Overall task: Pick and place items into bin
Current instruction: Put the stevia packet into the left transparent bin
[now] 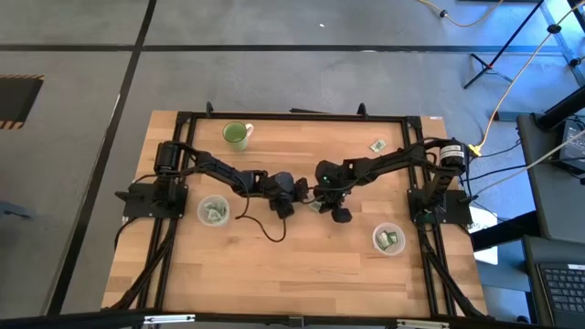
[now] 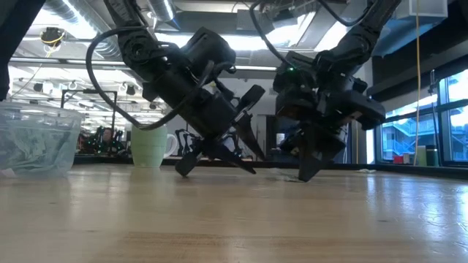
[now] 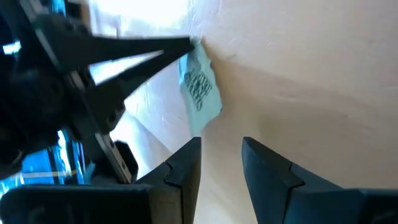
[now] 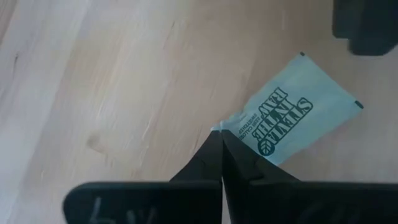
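Observation:
A small light-green packet with dark print lies on the wooden table between my two grippers; it also shows in the left wrist view and the high view. My right gripper is shut at one of its corners, reaching down to the table. My left gripper is open, a short way from the packet's opposite side, touching nothing. Another packet lies flat toward the far right. My right gripper pinches the packet by one corner between its two fingertips. The fingers slant down at it from the table's right. The rest of the packet lies on the table.
A clear bin holding packets stands left of the left gripper, and a second one stands near the right edge. A light-green mug stands at the far left. A cable loops in the air from the left arm.

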`<state>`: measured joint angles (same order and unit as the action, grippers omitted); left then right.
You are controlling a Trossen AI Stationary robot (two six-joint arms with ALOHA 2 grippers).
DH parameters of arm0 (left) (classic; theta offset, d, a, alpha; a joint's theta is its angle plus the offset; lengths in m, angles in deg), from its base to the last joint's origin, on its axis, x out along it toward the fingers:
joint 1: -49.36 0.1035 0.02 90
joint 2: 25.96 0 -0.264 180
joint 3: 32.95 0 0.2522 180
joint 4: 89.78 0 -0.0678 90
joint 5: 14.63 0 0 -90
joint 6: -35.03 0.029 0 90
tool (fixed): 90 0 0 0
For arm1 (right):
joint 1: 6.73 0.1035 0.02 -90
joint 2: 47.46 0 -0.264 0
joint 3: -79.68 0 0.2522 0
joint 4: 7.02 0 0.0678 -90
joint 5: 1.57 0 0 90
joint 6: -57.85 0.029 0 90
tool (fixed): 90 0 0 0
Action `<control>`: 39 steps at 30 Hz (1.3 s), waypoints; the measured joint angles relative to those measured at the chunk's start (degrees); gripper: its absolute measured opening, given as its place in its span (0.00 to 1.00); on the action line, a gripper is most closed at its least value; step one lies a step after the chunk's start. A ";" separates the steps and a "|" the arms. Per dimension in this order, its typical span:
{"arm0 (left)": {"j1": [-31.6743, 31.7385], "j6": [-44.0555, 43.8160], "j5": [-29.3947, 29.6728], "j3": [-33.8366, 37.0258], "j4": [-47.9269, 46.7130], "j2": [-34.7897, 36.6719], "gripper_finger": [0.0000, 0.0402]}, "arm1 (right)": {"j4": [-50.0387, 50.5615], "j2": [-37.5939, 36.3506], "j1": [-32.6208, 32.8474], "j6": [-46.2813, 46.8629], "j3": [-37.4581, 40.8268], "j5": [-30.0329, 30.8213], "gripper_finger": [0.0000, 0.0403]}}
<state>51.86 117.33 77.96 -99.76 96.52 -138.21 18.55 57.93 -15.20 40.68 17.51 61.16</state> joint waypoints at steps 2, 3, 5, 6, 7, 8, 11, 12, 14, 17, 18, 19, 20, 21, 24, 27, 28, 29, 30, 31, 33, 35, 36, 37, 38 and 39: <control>0.00 1.06 -1.55 0.00 0.18 -0.07 0.28 | 0.03 0.00 0.00 -1.26 0.00 -0.24 0.00; 0.01 1.14 -2.49 -0.08 0.85 -0.44 0.28 | 0.00 0.00 0.00 -1.46 0.04 -0.28 0.00; 0.04 0.59 -3.68 -0.20 2.71 -1.16 0.28 | -0.07 0.00 0.00 -2.20 0.04 -0.26 0.00; 0.04 0.54 -3.70 -0.21 3.68 -1.79 0.28 | -0.17 0.00 0.00 -2.60 0.07 -0.26 0.00; 0.02 0.75 -3.63 -0.38 4.76 -2.41 0.28 | -0.30 0.00 0.00 -2.78 0.08 -0.26 0.00; 0.02 1.10 -3.47 -0.78 5.05 -2.90 0.28 | -0.39 0.00 0.00 -2.83 0.09 -0.26 0.00; 0.00 1.39 -2.61 -2.89 3.72 -4.50 0.28 | -0.41 0.00 0.00 -2.85 0.11 -0.26 0.00; 0.00 1.31 -2.17 -3.64 3.07 -4.97 0.28 | -0.41 0.00 0.00 -2.85 0.11 -0.26 0.00; -0.02 1.32 -0.60 -5.35 0.54 -5.71 0.28 | -0.40 0.00 0.00 -2.82 0.11 -0.25 0.00; -0.04 0.83 1.87 -6.72 -3.71 -5.80 0.28 | 0.05 0.00 -0.03 -2.41 0.21 -0.74 0.00; 0.12 0.55 2.12 -6.86 -4.55 -5.79 0.28 | 0.42 0.00 -0.04 -2.38 0.28 -0.99 0.00; 0.20 0.49 2.35 -6.86 -4.75 -5.74 0.28 | 0.51 0.00 -0.04 -2.39 0.28 -1.07 0.00; 0.27 0.46 2.88 -6.84 -5.19 -5.41 0.28 | 0.51 0.00 -0.04 -2.41 0.28 -1.05 0.00; 0.33 0.72 3.75 -6.84 -6.13 -5.15 0.28 | 0.53 0.00 -0.04 -2.41 0.28 -1.03 0.00; 0.35 2.56 5.58 -6.84 -8.61 -4.58 0.28 | 0.49 -0.04 0.00 -2.58 0.26 -0.71 0.00; 0.42 1.16 3.63 -6.84 -9.29 -4.52 0.28 | 0.49 -0.04 0.00 -2.56 0.26 -0.74 0.00; 0.49 -0.27 2.54 -6.84 -8.93 -4.52 0.28 | 0.46 -0.04 0.00 -2.57 0.26 -0.74 0.00; 0.63 -1.24 1.34 -6.84 -8.55 -4.52 0.28 | 0.46 -0.04 0.01 -2.59 0.22 -0.72 0.00; 0.59 -1.17 1.01 -6.84 -8.15 -4.52 0.28 | 0.45 -0.04 0.02 -2.59 0.22 -0.70 0.00; 0.47 -0.45 0.85 -6.84 -7.82 -4.52 0.28 | 0.43 -0.04 0.02 -2.64 0.22 -0.70 0.00; 0.35 0.54 -0.04 -6.84 -7.62 -4.52 0.28 | 0.42 -0.04 0.02 -2.56 0.22 -0.71 0.00; 0.35 0.41 -1.35 -6.84 -7.55 -4.52 0.28 | 0.40 -0.04 0.02 -2.57 0.22 -0.72 0.00; 0.35 0.24 -2.46 -6.84 -7.48 -4.52 0.28 | 0.40 -0.04 0.02 -2.59 0.22 -0.72 0.00; 0.35 0.26 -3.81 -6.84 -7.34 -4.55 0.28 | 0.38 -0.04 0.02 -2.61 0.22 -0.72 0.00; 0.29 0.51 -4.63 -6.84 -7.06 -4.74 0.28 | 0.38 -0.04 0.02 -2.63 0.22 -0.72 0.00; 0.20 0.96 -4.81 -6.84 -6.71 -4.87 0.28 | 0.38 -0.04 0.02 -2.61 0.22 -0.72 0.00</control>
<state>52.06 118.29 73.15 -106.61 89.80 -143.08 18.92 57.88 -15.18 38.08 17.73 60.44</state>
